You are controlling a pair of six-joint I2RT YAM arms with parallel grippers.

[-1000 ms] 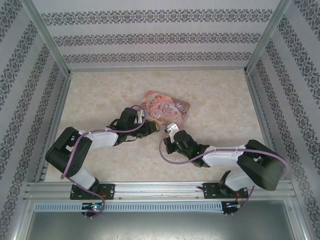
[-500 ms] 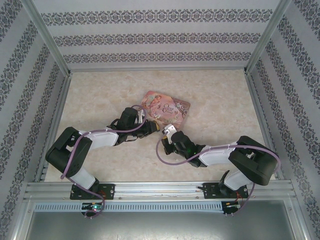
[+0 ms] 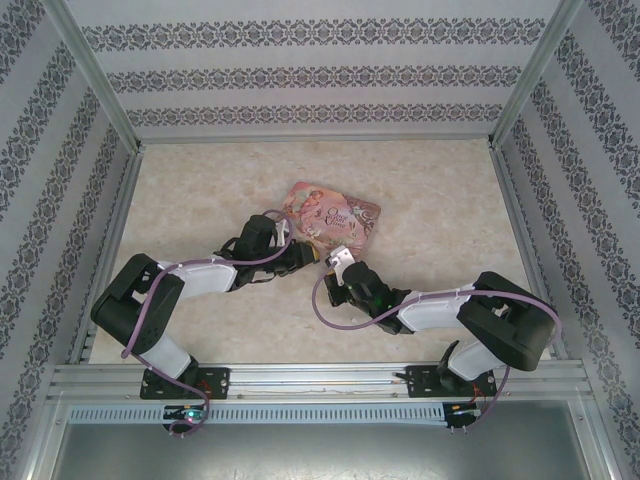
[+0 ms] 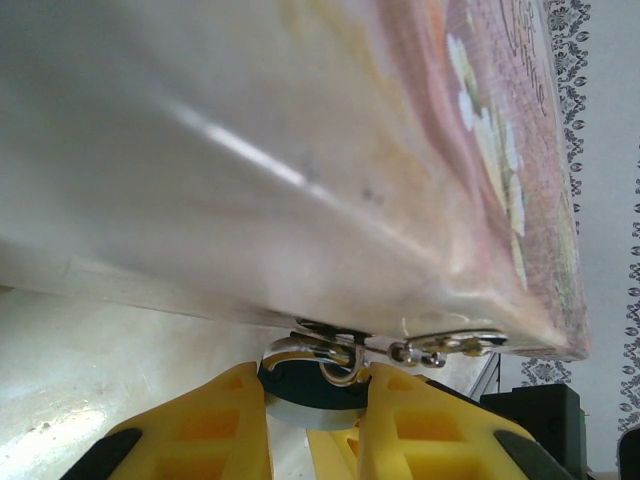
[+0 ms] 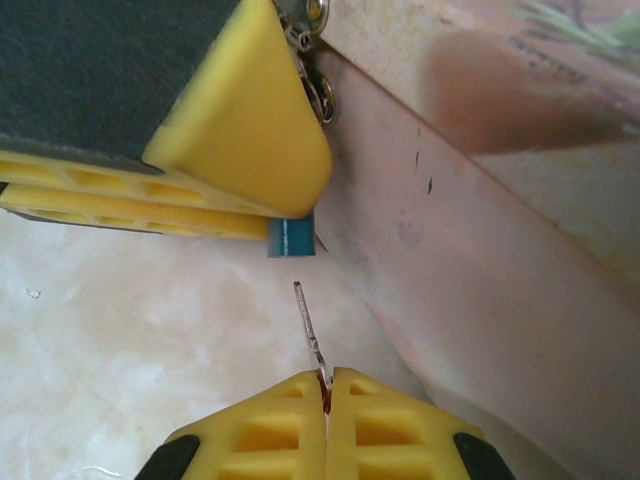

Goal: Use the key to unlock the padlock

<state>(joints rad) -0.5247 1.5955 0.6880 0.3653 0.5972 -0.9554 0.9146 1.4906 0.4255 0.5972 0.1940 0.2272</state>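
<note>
The tiny padlock, teal-blue with a thin silver shackle, hangs from the clasp on the pink tin's near edge. My left gripper is shut on its body, a yellow finger on each side. In the right wrist view the padlock's blue end peeks out under the left finger. My right gripper is shut on the key. Its thin blade points at the padlock's end and stops a short gap from it. The two grippers meet just below the tin, left gripper and right gripper.
The pink tin's side wall runs close along the right of the key. A short chain hangs at the tin's clasp. The beige tabletop is fenced by metal rails and patterned walls.
The right arm has folded its elbow leftwards and its gripper with the key has edged closer to the left gripper. The left arm has stayed still.
</note>
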